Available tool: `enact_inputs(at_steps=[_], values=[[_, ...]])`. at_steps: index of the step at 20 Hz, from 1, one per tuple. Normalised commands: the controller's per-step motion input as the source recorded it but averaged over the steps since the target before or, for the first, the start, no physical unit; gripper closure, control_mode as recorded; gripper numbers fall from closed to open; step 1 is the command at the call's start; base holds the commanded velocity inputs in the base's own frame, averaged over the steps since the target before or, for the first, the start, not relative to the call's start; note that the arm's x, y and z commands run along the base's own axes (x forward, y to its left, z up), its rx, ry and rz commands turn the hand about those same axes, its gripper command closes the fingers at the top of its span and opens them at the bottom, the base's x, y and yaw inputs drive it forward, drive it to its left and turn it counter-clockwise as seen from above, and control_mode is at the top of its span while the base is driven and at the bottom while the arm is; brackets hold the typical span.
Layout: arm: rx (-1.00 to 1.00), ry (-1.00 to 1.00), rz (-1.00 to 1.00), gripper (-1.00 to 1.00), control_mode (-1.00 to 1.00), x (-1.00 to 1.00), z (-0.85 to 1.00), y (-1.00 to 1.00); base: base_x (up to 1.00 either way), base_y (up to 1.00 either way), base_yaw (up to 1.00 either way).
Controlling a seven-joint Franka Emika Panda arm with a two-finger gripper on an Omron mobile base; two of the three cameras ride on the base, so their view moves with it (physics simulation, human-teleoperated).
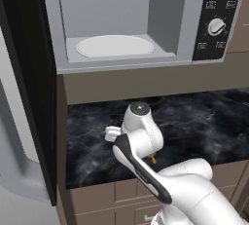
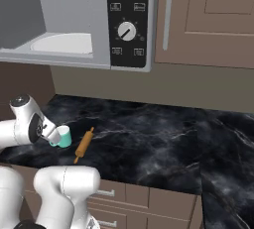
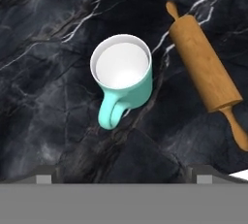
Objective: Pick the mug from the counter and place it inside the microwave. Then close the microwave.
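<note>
**Open gripper hangs over mug on kitchen counter**

On a black marble counter (image 2: 163,143) below an open grey microwave (image 1: 121,22), a white robot arm hangs its hand low over the work surface. The gripper (image 3: 123,177) has its jaws spread as wide as they go and holds nothing; in the hand view its two dark fingertips (image 3: 44,175) rise at the bottom edge, well apart. Straight ahead of them, along the line of the hand, the teal mug (image 3: 123,77) stands upright on the counter, mouth up and empty, sitting between the lines of the two tips rather than off to either side. Its handle points back toward the gripper, slightly toward the left tip. Just beside the mug, on the far side from the arm, lies an orange rolling pin (image 3: 206,68), apart from the mug, its long axis running diagonally across the hand view. From the right base view the mug (image 2: 62,137) sits right against the hand, with the pin (image 2: 83,145) next to it. The microwave stands above, door swung wide, its white turntable (image 1: 115,46) bare. The coming move looks like a straight descent onto the mug, and the handle facing the jaws may get in the way.
</note>
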Motion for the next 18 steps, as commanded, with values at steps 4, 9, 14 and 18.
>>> enact_inputs(at_steps=[4,9,14,18], values=[[0.0,0.0,0.0,-1.0,-1.0,0.15,-0.01,0.0,0.0,0.0,0.0],[0.0,0.0,0.0,-1.0,-1.0,0.13,-0.02,0.0,0.0,0.0,0.0],[0.0,0.0,0.0,-1.0,-1.0,0.06,-0.09,0.0,0.0,0.0,0.0],[0.0,0.0,0.0,-1.0,-1.0,0.0,-0.17,0.0,0.0,0.0,0.0]])
